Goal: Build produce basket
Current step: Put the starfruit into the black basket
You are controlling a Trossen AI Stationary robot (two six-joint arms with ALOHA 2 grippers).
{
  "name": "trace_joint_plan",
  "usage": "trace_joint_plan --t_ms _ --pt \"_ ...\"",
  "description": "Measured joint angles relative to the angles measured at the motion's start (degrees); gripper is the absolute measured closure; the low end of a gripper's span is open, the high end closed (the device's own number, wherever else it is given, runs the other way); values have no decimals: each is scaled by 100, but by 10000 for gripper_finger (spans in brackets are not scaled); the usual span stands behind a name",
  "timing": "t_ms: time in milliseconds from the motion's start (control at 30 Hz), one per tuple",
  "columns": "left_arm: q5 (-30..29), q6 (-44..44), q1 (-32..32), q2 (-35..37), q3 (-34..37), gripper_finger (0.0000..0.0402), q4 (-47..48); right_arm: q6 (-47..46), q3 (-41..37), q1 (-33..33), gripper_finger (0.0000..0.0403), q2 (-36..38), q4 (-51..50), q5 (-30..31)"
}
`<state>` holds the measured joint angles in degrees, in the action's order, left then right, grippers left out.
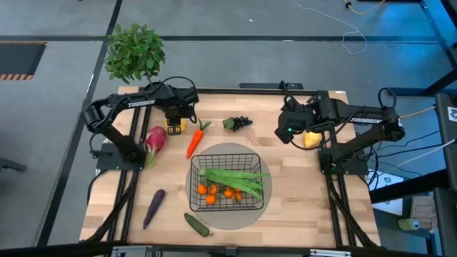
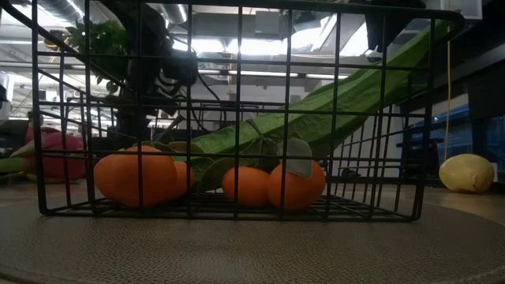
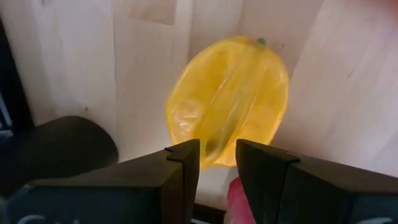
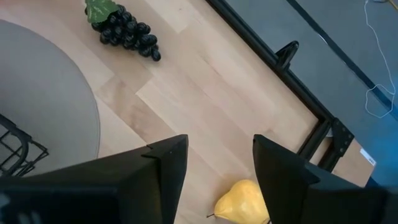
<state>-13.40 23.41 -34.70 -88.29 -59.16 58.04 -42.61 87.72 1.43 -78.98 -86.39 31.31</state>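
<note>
Partway through loading: basket [image 1: 225, 180] on the grey mat [image 1: 251, 211], tabletop [image 1: 300, 185] centre, holds tangerines [image 1: 211, 193] and green beans [image 1: 235, 178]. Left hand [image 1: 176, 120] at 11 o'clock, fingers half-parted over the yellow star fruit, not gripping. Next: descend, close. Right hand [image 1: 289, 130] at 1 o'clock, part open, empty, near a yellow fruit [image 4: 244, 202]. Potted plant [image 1: 133, 51] beyond the edge.

two dark jointed arms — white lettering along each forearm, black cables looping off, blocky black fingers [image 4: 168, 171].
</note>
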Motion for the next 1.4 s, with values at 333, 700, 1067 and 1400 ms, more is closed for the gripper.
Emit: trace_joint_plan --t_ms 333,700,1067,1400 --pt "109 122 -2 -315 0 308 -72 88 0 0 231 0 0 -8" --pt "104 115 27 -562 -15 319 -159 85 0 0 231 0 0 -116" --pt "211 -234 84 -489 3 396 164 85 0 29 231 0 -2 -155" --pt "59 -794 562 731 17 400 348 107 0 39 231 0 -7 -251"
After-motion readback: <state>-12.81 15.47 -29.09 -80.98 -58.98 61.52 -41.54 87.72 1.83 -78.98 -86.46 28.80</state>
